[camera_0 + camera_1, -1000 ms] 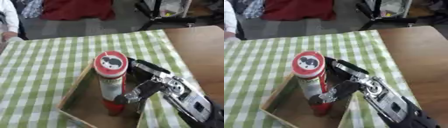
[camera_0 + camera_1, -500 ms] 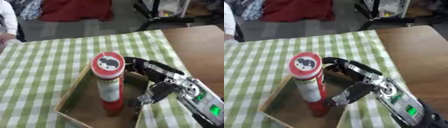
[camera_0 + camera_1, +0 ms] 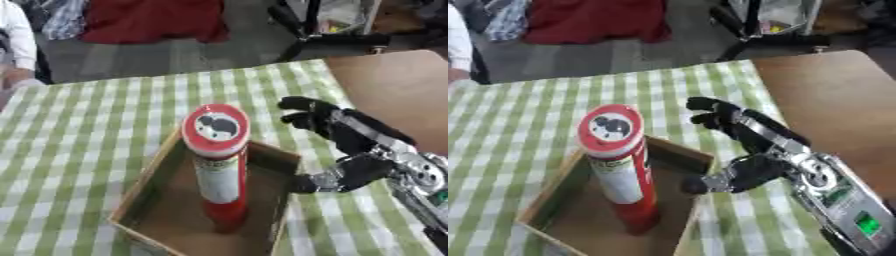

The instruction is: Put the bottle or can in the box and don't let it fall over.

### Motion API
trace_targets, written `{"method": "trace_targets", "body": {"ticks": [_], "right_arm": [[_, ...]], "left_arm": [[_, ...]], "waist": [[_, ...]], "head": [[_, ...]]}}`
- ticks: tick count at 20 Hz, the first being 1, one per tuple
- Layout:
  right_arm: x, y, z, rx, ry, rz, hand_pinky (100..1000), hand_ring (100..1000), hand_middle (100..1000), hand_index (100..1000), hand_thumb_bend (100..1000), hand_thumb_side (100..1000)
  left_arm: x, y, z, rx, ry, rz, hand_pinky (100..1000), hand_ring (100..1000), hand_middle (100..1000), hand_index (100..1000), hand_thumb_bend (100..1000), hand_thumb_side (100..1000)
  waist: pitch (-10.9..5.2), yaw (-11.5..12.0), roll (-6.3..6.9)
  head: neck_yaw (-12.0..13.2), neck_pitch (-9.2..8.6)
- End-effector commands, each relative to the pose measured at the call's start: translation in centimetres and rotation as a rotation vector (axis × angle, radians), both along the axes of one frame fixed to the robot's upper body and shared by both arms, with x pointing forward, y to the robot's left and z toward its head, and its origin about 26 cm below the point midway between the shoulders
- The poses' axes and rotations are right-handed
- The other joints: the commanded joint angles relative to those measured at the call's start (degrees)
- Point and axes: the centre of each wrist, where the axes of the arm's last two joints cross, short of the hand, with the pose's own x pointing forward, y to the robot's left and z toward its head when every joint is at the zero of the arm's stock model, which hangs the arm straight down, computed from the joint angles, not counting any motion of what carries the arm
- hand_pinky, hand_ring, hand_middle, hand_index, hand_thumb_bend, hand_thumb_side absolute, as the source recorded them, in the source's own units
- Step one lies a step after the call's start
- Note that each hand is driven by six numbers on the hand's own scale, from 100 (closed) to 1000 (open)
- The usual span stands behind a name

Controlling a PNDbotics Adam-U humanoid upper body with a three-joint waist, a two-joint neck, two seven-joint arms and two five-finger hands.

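Observation:
A tall red can with a red lid and a white label stands upright inside the shallow cardboard box on the green checked cloth. My right hand is to the right of the can, apart from it, over the box's right wall. Its fingers are spread and relaxed, thumb low, holding nothing. My left hand shows in no view.
The green-and-white checked tablecloth covers the table around the box. Bare brown tabletop lies at the right. A red cloth and dark stand legs sit on the floor beyond the far edge.
My right hand has let go of the can and drawn away to the right, its fingers opening. The can stays upright in the box.

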Motion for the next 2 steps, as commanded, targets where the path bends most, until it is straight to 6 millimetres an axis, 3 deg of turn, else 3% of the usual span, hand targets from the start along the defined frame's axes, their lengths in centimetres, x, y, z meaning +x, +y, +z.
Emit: {"method": "trace_targets", "body": {"ticks": [1,2], "right_arm": [[-0.18,-1.31,1.53,0.019,-0.062,-0.074,981,927,955,959,787,318],[-0.06,-1.76,1.60,0.034,-0.068,-0.106,980,927,956,959,787,317]], "left_arm": [[-0.20,0.86,1.43,0.029,-0.034,0.014,831,835,761,768,605,683],[-0.21,0.88,1.43,0.029,-0.034,0.015,831,835,761,768,604,684]], "waist": [[-1.07,-0.1,0.03],[-1.07,-0.2,0.06]], "head": [[0.3,-0.61],[0.3,-0.59]]}}
